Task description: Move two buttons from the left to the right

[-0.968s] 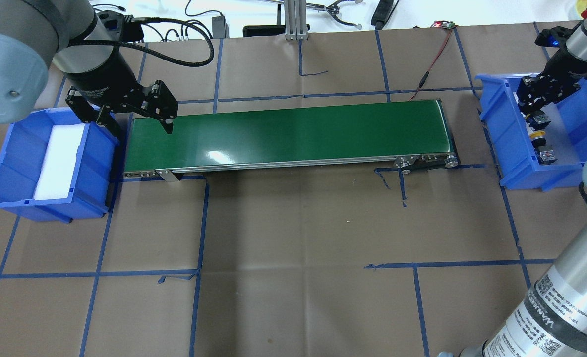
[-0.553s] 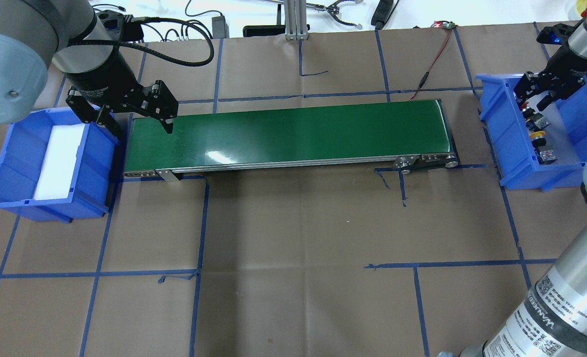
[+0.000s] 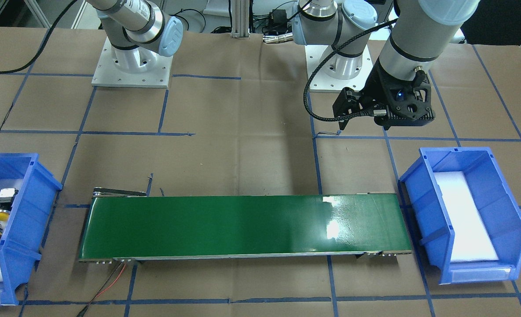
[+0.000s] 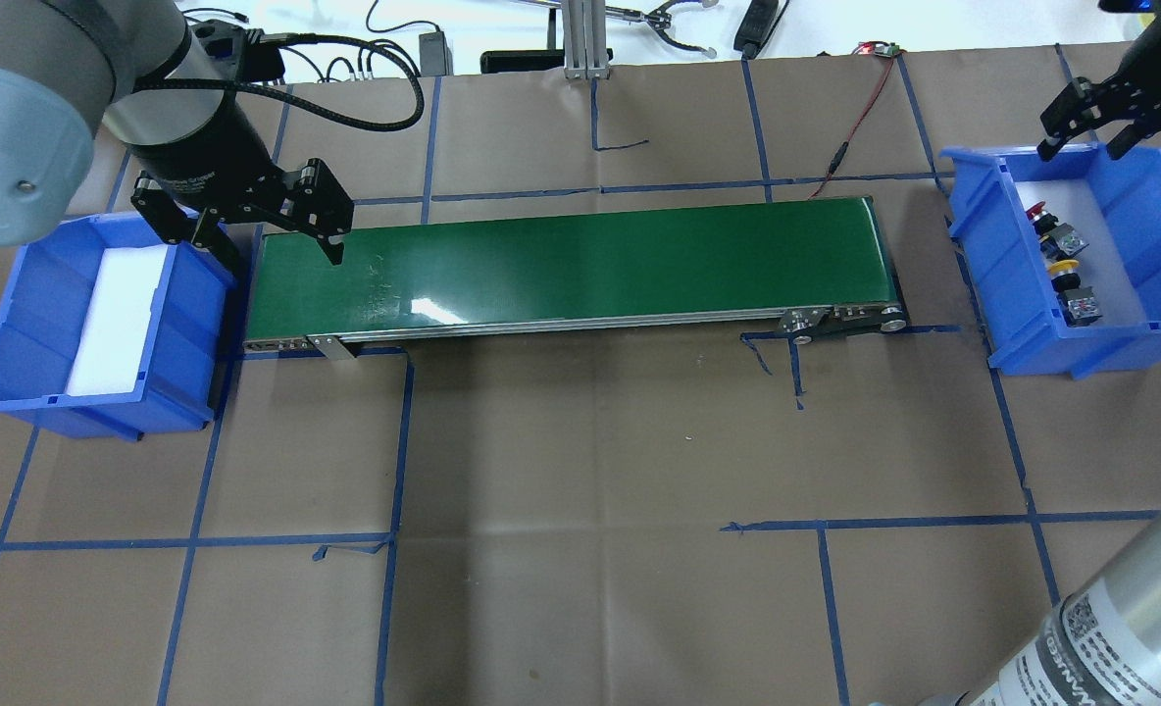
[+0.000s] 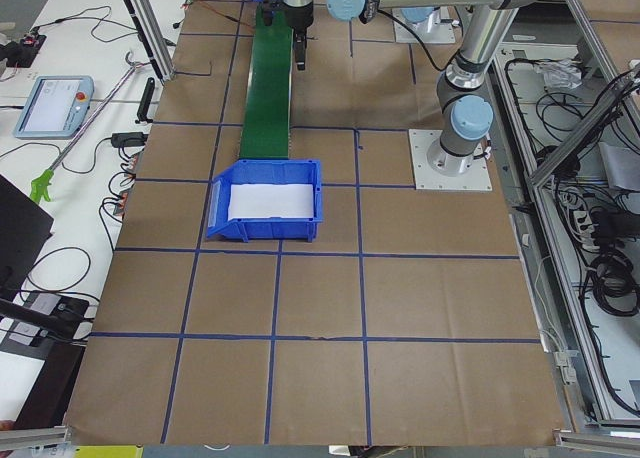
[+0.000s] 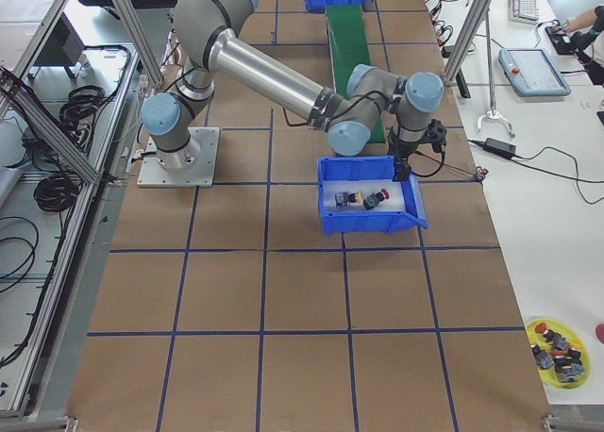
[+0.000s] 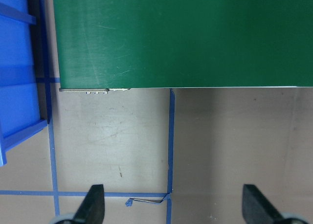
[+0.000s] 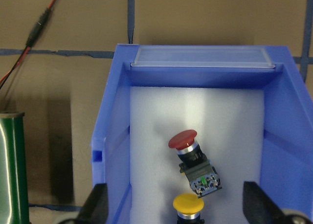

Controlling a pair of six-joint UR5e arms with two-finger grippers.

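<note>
The red button [image 4: 1037, 210] and the yellow button [image 4: 1062, 267] lie on white foam in the right blue bin [image 4: 992, 284]. Both also show in the right wrist view, the red one [image 8: 183, 140] tilted and the yellow one [image 8: 188, 204] at the bottom edge. My right gripper [image 4: 1085, 142] is open and empty. It hangs high above the buttons in the bin. My left gripper [image 4: 269, 235] is open and empty over the brown paper beside the left end of the green conveyor belt [image 4: 580, 260]. Its fingertips [image 7: 95, 204] show in the left wrist view.
The left blue bin [image 4: 12, 324] holds only white foam. A red-black wire [image 4: 850, 137] runs from the belt's far right end. A yellow dish [image 6: 557, 342] with several spare buttons sits on the side table. Brown paper with blue tape lines covers the table.
My right gripper has risen almost straight up out of the right bin, uncovering the red button. The left arm has not moved.
</note>
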